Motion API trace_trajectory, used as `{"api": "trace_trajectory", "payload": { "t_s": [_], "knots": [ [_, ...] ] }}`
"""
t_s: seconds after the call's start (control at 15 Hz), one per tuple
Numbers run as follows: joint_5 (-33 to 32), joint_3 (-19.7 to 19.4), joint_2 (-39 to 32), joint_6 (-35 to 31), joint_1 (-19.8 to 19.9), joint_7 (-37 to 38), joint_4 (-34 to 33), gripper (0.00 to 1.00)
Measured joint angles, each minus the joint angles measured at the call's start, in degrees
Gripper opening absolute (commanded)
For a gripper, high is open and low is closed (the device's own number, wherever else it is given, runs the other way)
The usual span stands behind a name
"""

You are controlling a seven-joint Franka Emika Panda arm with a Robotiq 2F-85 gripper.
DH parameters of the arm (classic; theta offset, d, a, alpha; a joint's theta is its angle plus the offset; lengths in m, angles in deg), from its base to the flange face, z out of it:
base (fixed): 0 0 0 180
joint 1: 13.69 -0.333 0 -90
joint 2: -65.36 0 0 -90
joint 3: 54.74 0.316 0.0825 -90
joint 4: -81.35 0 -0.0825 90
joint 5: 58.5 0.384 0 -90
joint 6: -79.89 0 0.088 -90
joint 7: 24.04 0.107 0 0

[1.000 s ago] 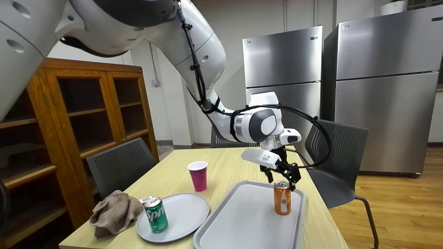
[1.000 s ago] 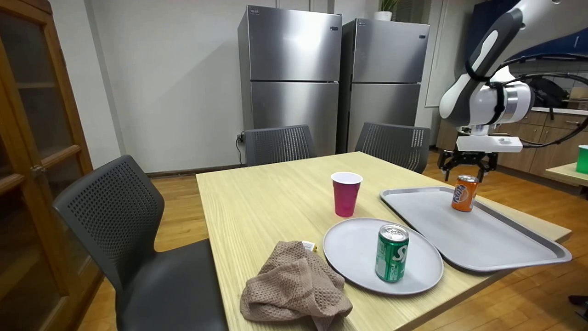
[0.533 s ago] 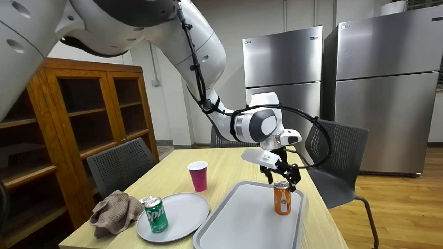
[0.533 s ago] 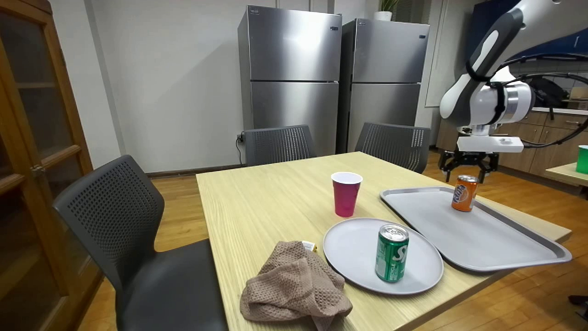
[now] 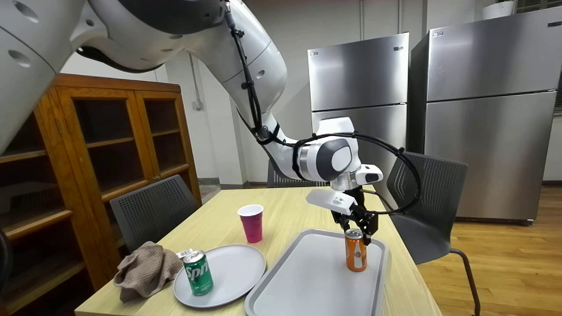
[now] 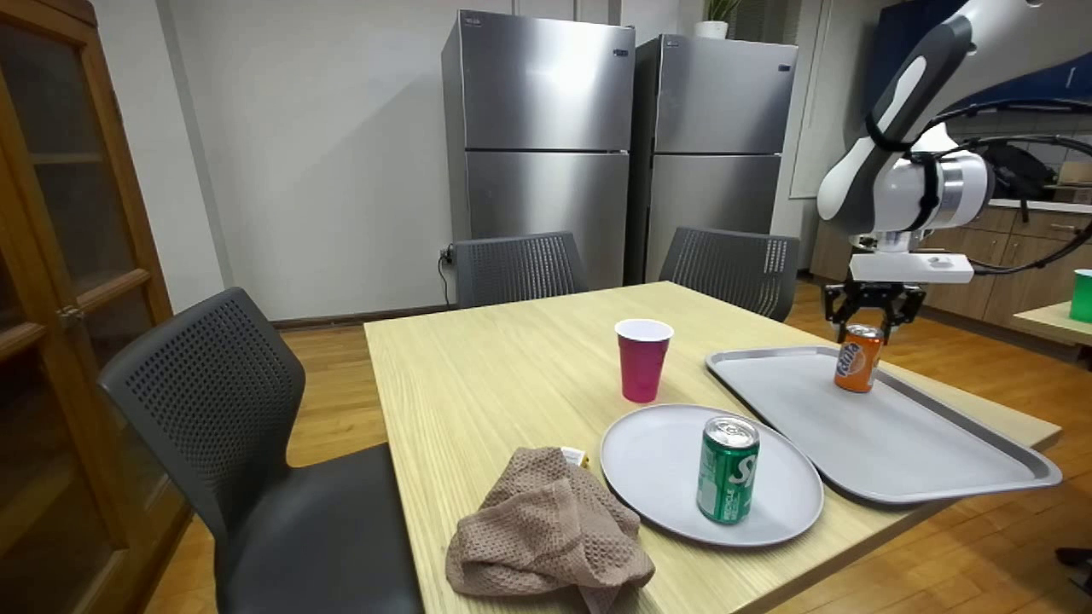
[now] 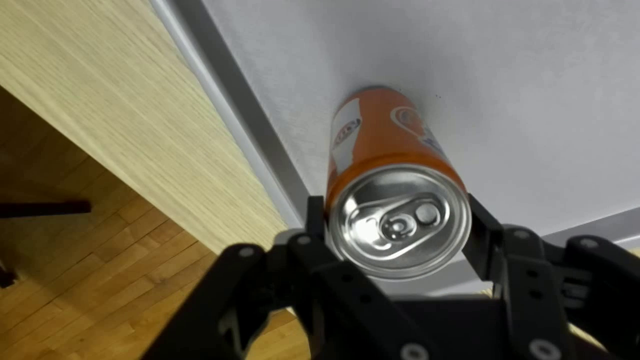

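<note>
The gripper point(image 7: 398, 220) is narrowed onto the orange can point(image 6: 858, 362), a black finger point(image 7: 315, 220) at either side near its top. Only the wrist view makes out the can's pull tab point(image 7: 397, 226); the Fanta lettering point(image 6: 850, 359) is clearest in an exterior view. The can stands upright on the grey tray point(image 5: 316, 281), near a raised edge point(image 7: 240, 100) that the wrist view shows close up, with the wooden floor point(image 7: 115, 270) beyond the table point(image 6: 495, 358). Both exterior views add a green can point(image 6: 728, 471) upright on a round plate point(image 6: 653, 469) just beside the tray, a crumpled brown cloth point(image 6: 550, 529) beside the plate and a magenta cup point(image 6: 642, 367) near it. Farther off, dark chairs point(image 6: 516, 269) stand around the table, and behind two of them rise two steel refrigerators point(image 6: 546, 94). An exterior view alone takes in a green cup point(image 6: 1083, 296) on another tabletop point(image 6: 1045, 317) and a potted plant's leaves point(image 6: 723, 10).
</note>
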Motion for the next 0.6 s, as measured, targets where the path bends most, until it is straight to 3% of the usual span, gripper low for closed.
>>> {"api": "trace_trajectory", "payload": {
  "t_s": [0.6],
  "knots": [
    [0.01, 0.54, 0.51, -0.01, 0.01, -0.57, 0.50, 0.38]
  ]
}}
